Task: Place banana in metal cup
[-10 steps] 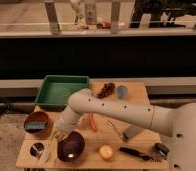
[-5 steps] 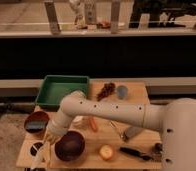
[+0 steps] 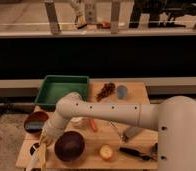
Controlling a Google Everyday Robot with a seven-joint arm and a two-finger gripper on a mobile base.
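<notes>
The banana (image 3: 39, 158) is held clenched in the gripper (image 3: 45, 139) at the front-left corner of the tabletop (image 3: 136, 94), just beside the metal cup (image 3: 34, 148). If released off-centre, the long banana could be dropped over the edge, or the small cup tipped.

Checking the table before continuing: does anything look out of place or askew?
Only the banana: it hangs steeply tilted from the end effector over the table's near-left corner, close to the metal cup, not in it. Nothing looks spilled.
</notes>
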